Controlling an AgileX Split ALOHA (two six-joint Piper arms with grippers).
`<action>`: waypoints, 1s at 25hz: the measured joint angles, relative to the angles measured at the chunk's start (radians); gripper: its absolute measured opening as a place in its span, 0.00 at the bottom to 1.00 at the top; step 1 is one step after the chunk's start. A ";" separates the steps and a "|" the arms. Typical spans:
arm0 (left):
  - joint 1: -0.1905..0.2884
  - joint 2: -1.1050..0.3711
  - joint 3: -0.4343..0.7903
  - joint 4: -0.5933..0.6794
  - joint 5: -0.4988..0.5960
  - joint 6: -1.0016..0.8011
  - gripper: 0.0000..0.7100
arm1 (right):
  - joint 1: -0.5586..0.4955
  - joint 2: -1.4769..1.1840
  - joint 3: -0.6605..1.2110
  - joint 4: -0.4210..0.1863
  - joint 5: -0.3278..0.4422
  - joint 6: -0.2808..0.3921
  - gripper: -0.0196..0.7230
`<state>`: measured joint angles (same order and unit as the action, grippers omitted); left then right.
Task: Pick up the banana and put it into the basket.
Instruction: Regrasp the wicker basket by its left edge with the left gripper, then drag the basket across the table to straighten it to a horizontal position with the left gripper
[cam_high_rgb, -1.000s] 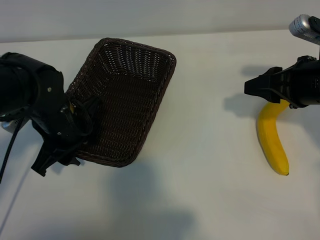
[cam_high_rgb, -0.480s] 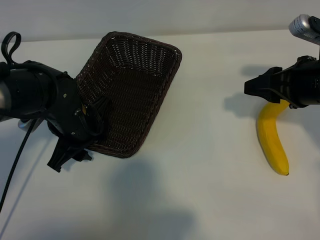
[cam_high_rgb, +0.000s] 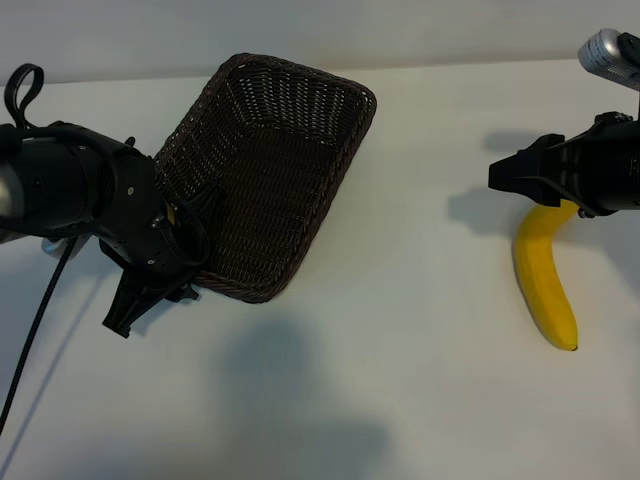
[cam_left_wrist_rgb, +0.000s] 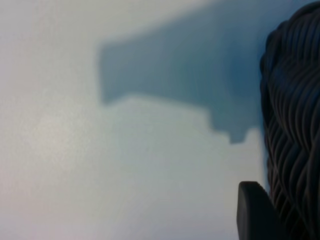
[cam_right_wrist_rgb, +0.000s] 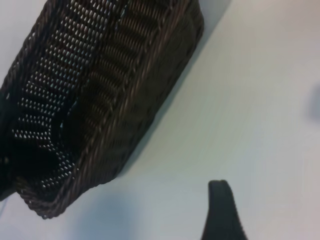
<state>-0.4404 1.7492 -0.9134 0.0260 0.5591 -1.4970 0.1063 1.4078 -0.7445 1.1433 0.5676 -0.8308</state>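
Exterior view: the banana (cam_high_rgb: 546, 283) lies on the white table (cam_high_rgb: 400, 330) at the right, well apart from the basket (cam_high_rgb: 270, 175), its upper end tucked under the right gripper (cam_high_rgb: 510, 172), which hangs above it holding nothing; whether its fingers are spread I cannot tell. The basket stands left of centre, flat on the table, its near-left corner at the left gripper (cam_high_rgb: 190, 245). That gripper looks clamped on the braided rim there, though the arm's own bulk hides the fingertips, so the pinch is a judgement.

Risks from here: a grip on one corner could let the basket swing or slip, and it might drop askew. The right gripper, coming down on the banana's curved end, could roll it or nudge it toward the table's right side, which is close.

Between basket and banana the table is bare, giving broad room to carry across; the basket's open mouth faces up
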 joint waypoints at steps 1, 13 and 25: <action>0.000 -0.004 0.000 0.000 -0.001 0.006 0.34 | 0.000 0.000 0.000 -0.004 0.000 0.001 0.66; 0.059 -0.126 -0.003 0.019 -0.035 0.249 0.22 | 0.000 0.000 0.000 -0.012 0.013 0.004 0.66; 0.224 -0.102 -0.313 -0.244 0.253 1.168 0.22 | 0.000 0.000 0.000 -0.014 0.013 0.005 0.66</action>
<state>-0.2164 1.6474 -1.2266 -0.2179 0.8121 -0.3291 0.1063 1.4078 -0.7445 1.1297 0.5804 -0.8258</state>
